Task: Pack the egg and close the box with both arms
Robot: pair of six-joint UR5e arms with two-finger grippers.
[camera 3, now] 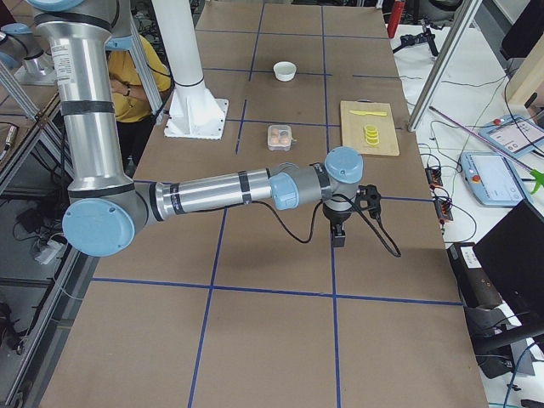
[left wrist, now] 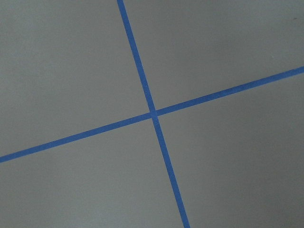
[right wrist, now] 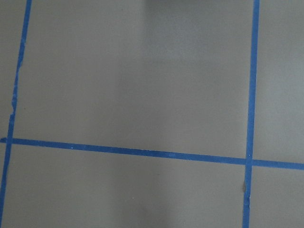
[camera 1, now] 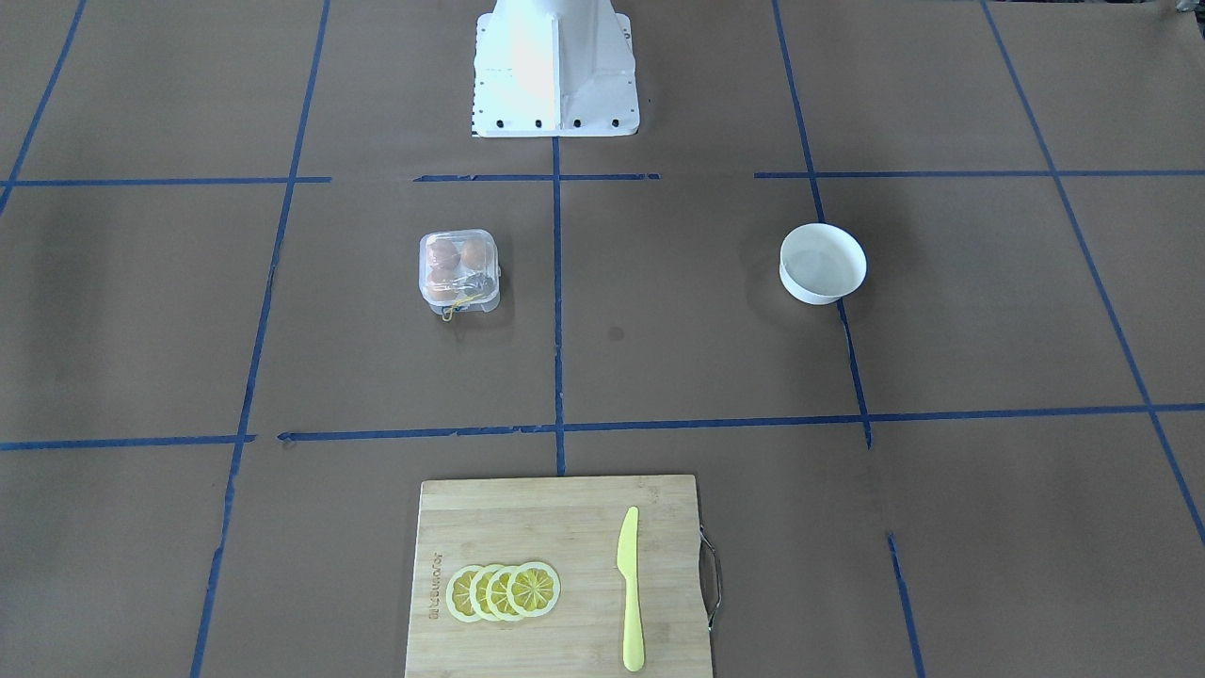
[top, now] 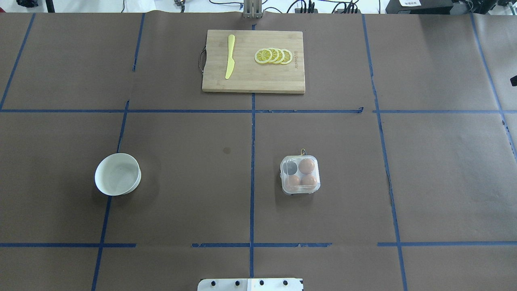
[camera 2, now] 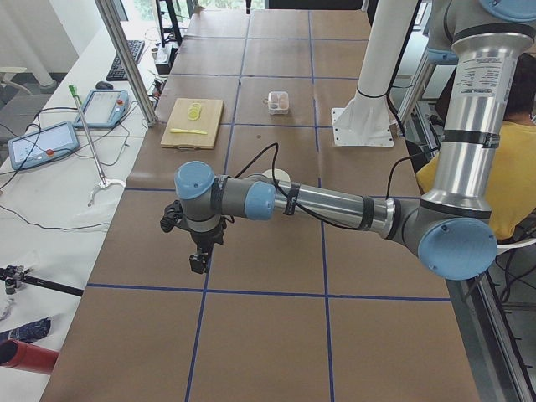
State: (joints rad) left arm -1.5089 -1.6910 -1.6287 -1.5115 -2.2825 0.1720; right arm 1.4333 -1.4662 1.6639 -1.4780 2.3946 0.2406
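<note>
The clear egg box point(top: 300, 175) sits on the brown paper right of centre; it also shows in the front view point(camera 1: 458, 268). Three orange-brown eggs fill its cups, one of them at the far right point(top: 306, 165). The fourth cup looks dark and empty. The lid seems to lie over the cups, and a yellow band sticks out at the far side. My left gripper point(camera 2: 198, 261) hangs over the table's left end, far from the box. My right gripper point(camera 3: 339, 238) hangs over the right end. I cannot tell whether either is open. Both wrist views show only paper and blue tape.
A white bowl point(top: 117, 173) stands at the left. A wooden cutting board point(top: 250, 81) at the far side carries a yellow knife point(top: 230, 56) and lemon slices point(top: 274, 56). The white pedestal point(camera 1: 555, 66) stands at the near edge. A person in yellow point(camera 2: 511, 167) sits beside the robot.
</note>
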